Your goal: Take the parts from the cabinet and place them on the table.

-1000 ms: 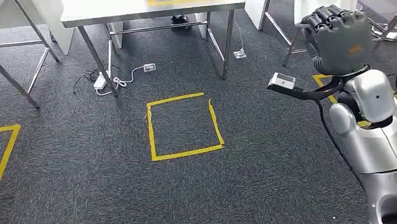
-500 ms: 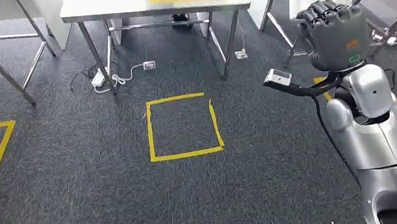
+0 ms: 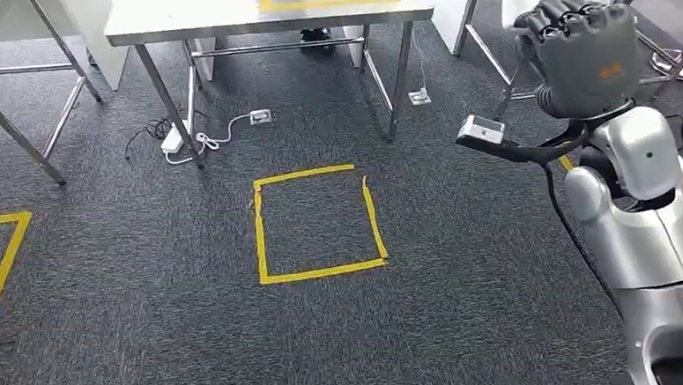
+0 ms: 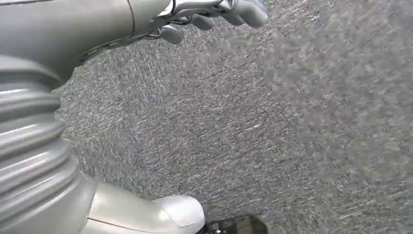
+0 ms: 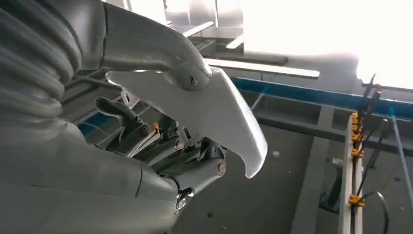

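Showing a white flat part (image 5: 214,119), being pinched between the grey thumb and the darker fingers of the right hand (image 5: 146,146). Being carried aloft, touching neither table nor floor. Holding the right hand (image 3: 583,60) raised, back toward the head camera, fingers curling inward, near the far right of the carpeted floor (image 3: 455,322). Hanging the left hand (image 4: 112,24) over the carpet, fingers and thumb spread apart, grasping nothing. Standing beyond a yellow tape square (image 3: 319,222) on the floor: a steel table (image 3: 197,17), bearing a yellow tape outline close to its near edge. Lying beside its near left leg: white cables and a power strip (image 3: 182,140).
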